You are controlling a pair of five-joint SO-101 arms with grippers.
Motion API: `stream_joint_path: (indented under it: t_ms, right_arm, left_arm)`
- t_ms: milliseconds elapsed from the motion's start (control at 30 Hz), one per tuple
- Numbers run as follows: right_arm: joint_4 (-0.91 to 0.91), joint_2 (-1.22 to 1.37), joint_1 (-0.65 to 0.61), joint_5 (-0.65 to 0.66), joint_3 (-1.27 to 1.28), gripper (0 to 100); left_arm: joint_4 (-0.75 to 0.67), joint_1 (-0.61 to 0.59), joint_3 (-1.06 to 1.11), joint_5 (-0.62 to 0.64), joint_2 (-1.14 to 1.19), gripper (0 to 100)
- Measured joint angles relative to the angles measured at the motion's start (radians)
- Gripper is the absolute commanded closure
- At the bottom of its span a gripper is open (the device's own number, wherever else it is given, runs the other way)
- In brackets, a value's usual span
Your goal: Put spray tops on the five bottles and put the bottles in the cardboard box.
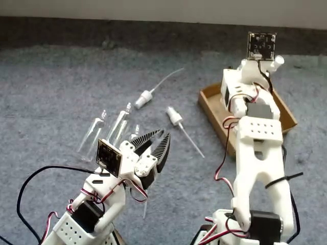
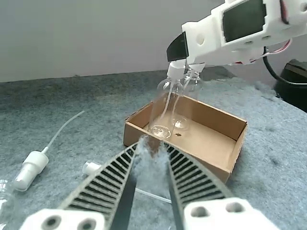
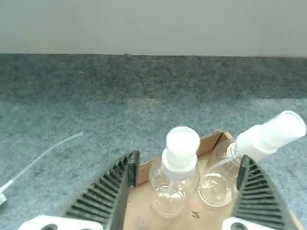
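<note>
Two capped bottles (image 2: 163,110) in the box (image 1: 204,102), three bare bottles (image 1: 93,133) outside.
The brown open box sits far right; its clear bottles stand with white tops on, one leaning. The bare bottles lie left, side by side, with two loose tops (image 1: 144,98), long-tubed, between them and the box.

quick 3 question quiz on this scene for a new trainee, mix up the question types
1. How many capped bottles stand in the cardboard box?
2. True or false: the left gripper holds nothing.
3. The two loose spray tops lie: A) inside the box, B) on the carpet between the uncapped bottles and the box, C) on top of the uncapped bottles.
Key: 1) two; 2) true; 3) B.
</note>
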Motion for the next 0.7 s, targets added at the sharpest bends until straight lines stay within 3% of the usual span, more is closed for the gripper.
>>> stream_joint_path:
  t_ms: [267,400,700]
  right_arm:
    - [0.325,-0.198,-0.038,0.0,-0.133,72.1]
    - [0.43,-0.288,-0.103,0.0,-0.143,73.0]
    - [0.46,-0.474,-0.203,0.0,-0.021,99.6]
  left_arm:
    - [0.0,0.0,0.0,-0.002,0.0,97]
    - [0.0,-0.048,0.0,-0.084,0.0,97]
    - [0.0,-0.206,-0.009,-0.278,0.0,99]
